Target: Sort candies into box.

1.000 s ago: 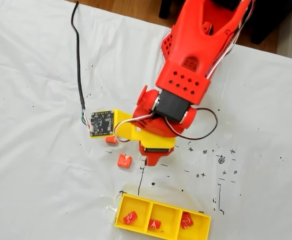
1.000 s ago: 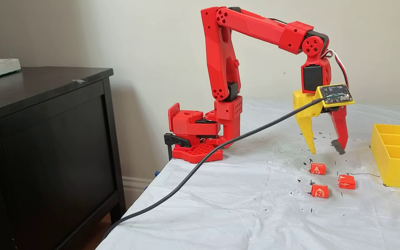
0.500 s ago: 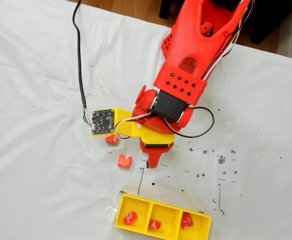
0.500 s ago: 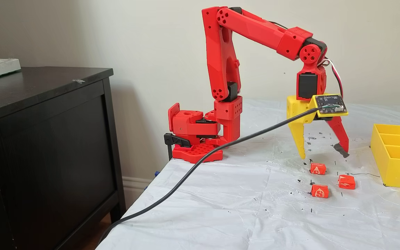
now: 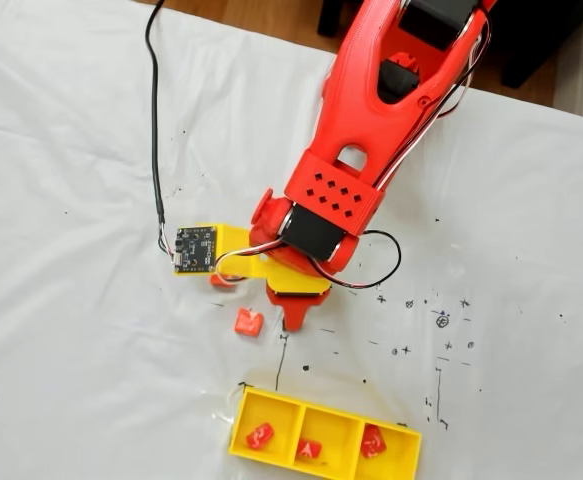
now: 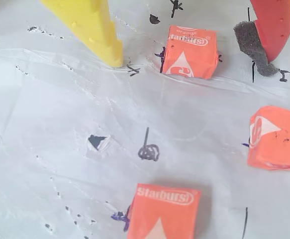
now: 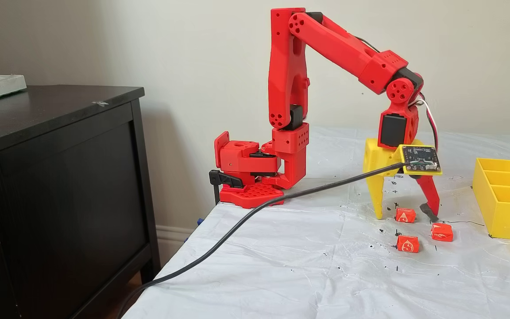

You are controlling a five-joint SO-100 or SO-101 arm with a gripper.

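Fixed view: three candies (image 5: 310, 449) in box (image 5: 403, 459); three loose candies (image 7: 441, 232) left; gripper (image 7: 406, 216) spread, straddling far one.

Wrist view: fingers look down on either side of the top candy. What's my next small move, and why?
Probably close the gripper. Its yellow finger and red padded finger already flank the candy with tips near the sheet, still open and not touching it.

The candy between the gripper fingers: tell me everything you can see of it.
The candy is a small squarish sweet in an orange-red wrapper with white lettering and a white triangle mark. It lies flat on the white table cover between the open gripper's yellow finger and red foam-padded finger, touching neither.
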